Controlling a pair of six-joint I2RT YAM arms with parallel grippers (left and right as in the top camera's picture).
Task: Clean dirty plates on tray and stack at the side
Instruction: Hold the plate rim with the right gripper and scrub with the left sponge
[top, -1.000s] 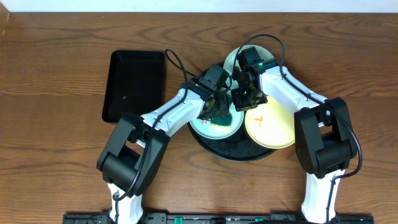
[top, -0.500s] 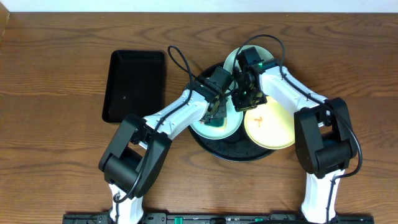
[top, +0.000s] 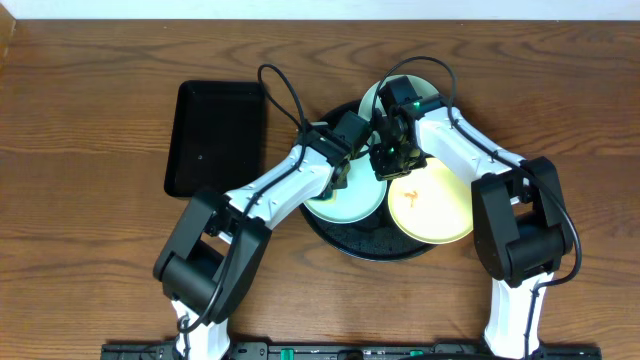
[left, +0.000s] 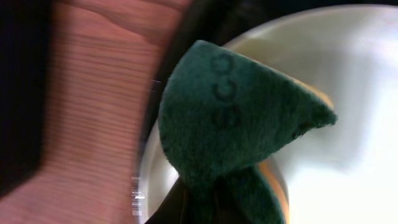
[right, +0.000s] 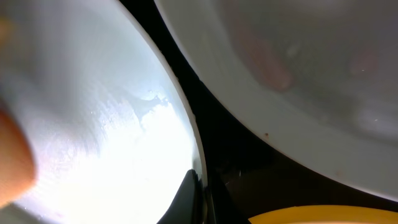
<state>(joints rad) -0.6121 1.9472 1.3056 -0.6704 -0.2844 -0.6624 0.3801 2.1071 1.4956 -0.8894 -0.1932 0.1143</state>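
On the round black tray (top: 362, 243) lie three plates: a mint-green one (top: 350, 205) at the left, a second mint-green one (top: 372, 97) at the back, and a pale yellow one (top: 435, 208) at the right with an orange smear. My left gripper (top: 340, 168) is shut on a dark green sponge (left: 236, 118) over the left plate's (left: 354, 99) far-left part. My right gripper (right: 200, 194) is shut on that plate's rim (right: 186, 134). The back plate (right: 298, 62) and the yellow plate (right: 323, 215) show beside it.
A rectangular black tray (top: 215, 135) sits on the wooden table left of the round tray. Both arms cross over the round tray, their cables looping above it.
My left gripper has swept the sponge from the middle of the left plate toward its far-left edge. The right gripper has kept its hold on the rim.
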